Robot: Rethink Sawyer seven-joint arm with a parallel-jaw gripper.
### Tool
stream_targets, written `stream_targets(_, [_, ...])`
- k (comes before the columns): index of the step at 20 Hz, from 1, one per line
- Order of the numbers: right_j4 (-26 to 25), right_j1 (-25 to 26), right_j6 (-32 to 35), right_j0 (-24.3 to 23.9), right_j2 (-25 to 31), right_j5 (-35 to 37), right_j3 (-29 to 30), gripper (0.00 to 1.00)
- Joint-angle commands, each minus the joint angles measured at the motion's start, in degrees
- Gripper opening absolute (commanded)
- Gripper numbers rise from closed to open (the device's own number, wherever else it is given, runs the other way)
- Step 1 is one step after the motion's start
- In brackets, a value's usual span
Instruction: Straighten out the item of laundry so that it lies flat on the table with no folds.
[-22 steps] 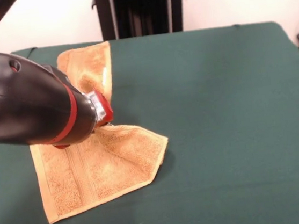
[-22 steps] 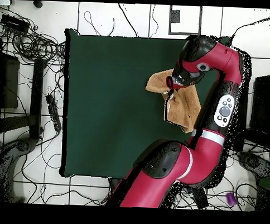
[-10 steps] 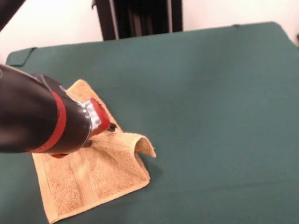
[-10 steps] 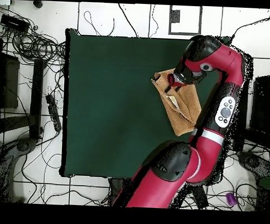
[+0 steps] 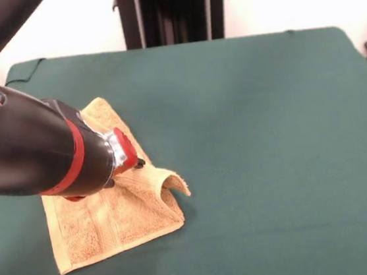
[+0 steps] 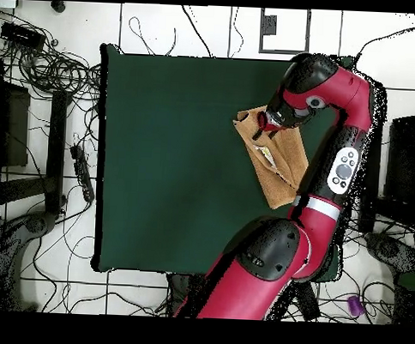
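Your towel (image 5: 113, 218) lies on the green desk (image 5: 269, 134), near the left side in the front view. It is orange-tan terry with woven bands, mostly spread out, but its right corner curls up and folds back over itself. The gripper (image 5: 137, 163) sits at that fold; you cannot tell how the jaws stand.

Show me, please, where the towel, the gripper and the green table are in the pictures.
towel (image 5: 107, 226), front view, on the flat part with the woven bands.
gripper (image 5: 135, 161), front view, at its tip beside the red end of the arm.
table (image 5: 276, 133), front view, on bare green cloth.
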Motion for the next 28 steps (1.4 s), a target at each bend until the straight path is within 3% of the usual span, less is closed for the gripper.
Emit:
stream_targets(1, [8.9, -4.6, -4.5, -2.0, -1.0, -12.1, 13.8, 1.00])
stream_targets(3, [16.3, -9.6, 0.6, -4.7, -6.9, -22.3, 25.7, 1.00])
stream_targets(5, [20.6, -18.2, 5.0, -8.5, -10.8, -33.4, 41.7, 1.00])
stream_targets(9, [21.7, -33.0, 7.6, -12.4, -12.2, -42.5, 56.9, 1.00])
stream_targets(16, [19.8, -43.4, 4.3, -11.1, -15.0, -40.2, 58.0, 1.00])
stream_targets(21, [20.5, -47.5, 3.9, -12.6, -15.5, -45.5, 61.9, 1.00])
stream_targets(28, [22.5, -53.9, 10.6, -15.9, -17.8, -58.8, 72.7, 1.00])
